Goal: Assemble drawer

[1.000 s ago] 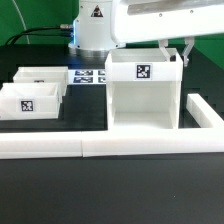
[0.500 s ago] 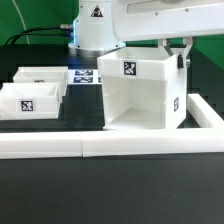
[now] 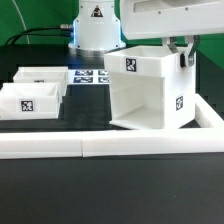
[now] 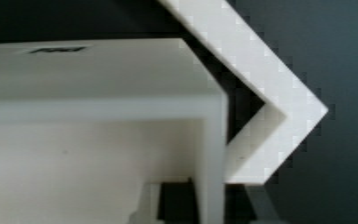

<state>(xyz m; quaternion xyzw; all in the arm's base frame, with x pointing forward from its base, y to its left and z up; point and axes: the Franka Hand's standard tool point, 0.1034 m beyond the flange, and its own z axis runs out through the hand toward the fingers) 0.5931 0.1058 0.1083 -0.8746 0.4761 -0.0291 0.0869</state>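
Note:
The white boxy drawer housing [image 3: 150,95] stands at the exterior view's right, turned so one corner faces the camera, with tags on two walls. My gripper [image 3: 181,56] comes down from above and is shut on the housing's right top wall. In the wrist view the thin housing wall [image 4: 213,150] runs between my dark fingers [image 4: 181,205], with my gripper [image 4: 215,206] closed on it. Two small white trays, one nearer [image 3: 30,100] and one behind it [image 3: 40,74], sit at the exterior view's left, apart from the housing.
A long white L-shaped bar [image 3: 90,147] runs along the front and up the right side, close to the housing; it also shows in the wrist view [image 4: 265,90]. The marker board [image 3: 92,76] lies to the right of the trays, by the robot base [image 3: 95,30].
The housing has turned about its upright axis in my grip, from facing the camera squarely to corner-on, and has shifted slightly to the exterior view's right. The trays have not moved.

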